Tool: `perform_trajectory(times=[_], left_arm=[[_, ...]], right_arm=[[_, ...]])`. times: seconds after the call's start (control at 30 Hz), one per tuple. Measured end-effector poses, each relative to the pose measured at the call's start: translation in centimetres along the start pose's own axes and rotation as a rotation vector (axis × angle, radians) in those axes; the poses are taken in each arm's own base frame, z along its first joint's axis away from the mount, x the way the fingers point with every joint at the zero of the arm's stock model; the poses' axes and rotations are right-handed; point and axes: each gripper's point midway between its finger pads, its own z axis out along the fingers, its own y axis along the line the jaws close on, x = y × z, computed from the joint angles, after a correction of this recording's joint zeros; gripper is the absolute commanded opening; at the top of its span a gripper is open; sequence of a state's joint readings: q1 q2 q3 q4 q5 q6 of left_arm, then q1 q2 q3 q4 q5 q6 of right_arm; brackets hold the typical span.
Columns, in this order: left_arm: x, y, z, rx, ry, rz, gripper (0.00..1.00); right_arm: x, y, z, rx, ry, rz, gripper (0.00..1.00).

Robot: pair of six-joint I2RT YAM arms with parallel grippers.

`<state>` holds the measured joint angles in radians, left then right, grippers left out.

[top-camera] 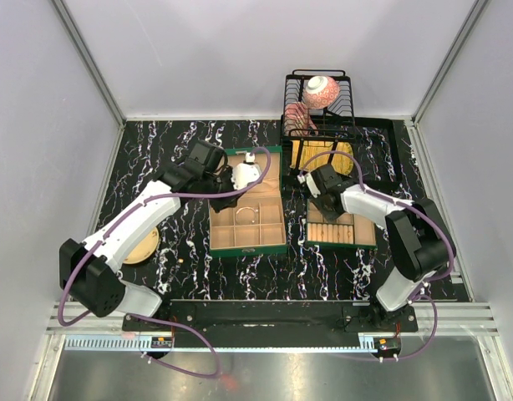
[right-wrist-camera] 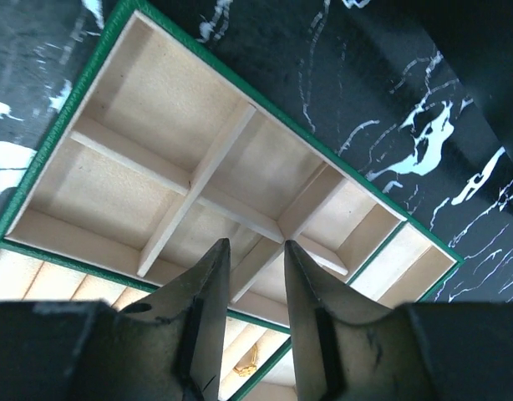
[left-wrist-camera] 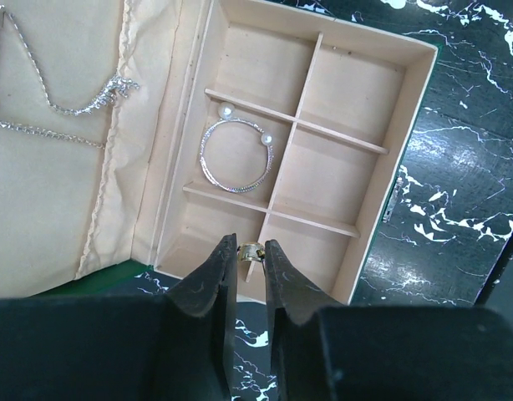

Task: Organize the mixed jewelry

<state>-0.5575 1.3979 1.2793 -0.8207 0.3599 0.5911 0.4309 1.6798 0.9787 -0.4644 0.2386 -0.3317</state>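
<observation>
In the left wrist view my left gripper (left-wrist-camera: pixel 251 244) is shut on a small gold ring (left-wrist-camera: pixel 252 251), held just above the near edge of an open green box with beige compartments (left-wrist-camera: pixel 369 209). A thin silvery hoop with two pearls (left-wrist-camera: pixel 236 156) lies in a middle compartment. Thin silvery chains (left-wrist-camera: pixel 81 104) lie on the lid lining. In the top view the left gripper (top-camera: pixel 226 180) is at that box's (top-camera: pixel 281 227) far left corner. My right gripper (right-wrist-camera: pixel 255 244) is open and empty above a second green box (right-wrist-camera: pixel 98 75). A small gold piece (right-wrist-camera: pixel 250 359) lies in its slotted part.
A round gold plate (top-camera: pixel 144 244) lies on the black marbled table by the left arm. A black wire rack (top-camera: pixel 319 109) holding a bowl stands at the back. The second green box (top-camera: pixel 361 238) sits right of the first, under the right gripper (top-camera: pixel 325 203).
</observation>
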Motion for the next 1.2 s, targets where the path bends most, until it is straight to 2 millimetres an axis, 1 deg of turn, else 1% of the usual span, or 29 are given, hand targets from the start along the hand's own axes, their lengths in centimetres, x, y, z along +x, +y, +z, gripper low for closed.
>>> perform_trajectory(times=[0.3, 0.53, 0.63, 0.67, 0.7, 0.83, 0.97, 1.07, 1.13, 1.2], left_arm=[[-0.2, 0.2, 0.3, 0.000, -0.001, -0.005, 0.00], [-0.2, -0.1, 0.7, 0.012, 0.006, -0.003, 0.00], [-0.3, -0.2, 1.0, 0.020, 0.011, -0.004, 0.00], [-0.5, -0.3, 1.1, 0.023, 0.011, -0.004, 0.00], [-0.7, -0.3, 1.2, 0.026, 0.009, -0.001, 0.00], [-1.8, -0.8, 1.7, 0.042, 0.003, 0.016, 0.00], [-3.1, -1.1, 2.4, 0.059, -0.008, 0.032, 0.00], [-4.2, -1.3, 3.1, 0.072, -0.024, 0.036, 0.00], [-5.2, -1.5, 3.8, 0.084, -0.038, 0.035, 0.00], [-6.2, -1.6, 4.5, 0.094, -0.060, 0.036, 0.00]], right_arm=[[-1.9, 2.6, -0.5, -0.019, -0.052, -0.038, 0.34], [-2.7, 3.1, -0.5, -0.041, -0.066, -0.012, 0.34], [-3.2, 3.2, -0.6, -0.048, -0.071, 0.003, 0.35], [-3.4, 3.2, -0.7, -0.050, -0.074, 0.007, 0.36], [-3.7, 3.3, -0.8, -0.054, -0.078, 0.013, 0.38], [-4.4, 3.4, -1.2, -0.068, -0.098, 0.031, 0.42], [-4.4, 3.1, -2.3, -0.064, -0.109, 0.046, 0.45], [-4.7, 2.3, -3.6, -0.039, -0.135, 0.059, 0.47], [-5.1, 1.3, -4.6, -0.015, -0.164, 0.079, 0.48], [-5.3, -0.2, -5.7, 0.018, -0.194, 0.113, 0.48]])
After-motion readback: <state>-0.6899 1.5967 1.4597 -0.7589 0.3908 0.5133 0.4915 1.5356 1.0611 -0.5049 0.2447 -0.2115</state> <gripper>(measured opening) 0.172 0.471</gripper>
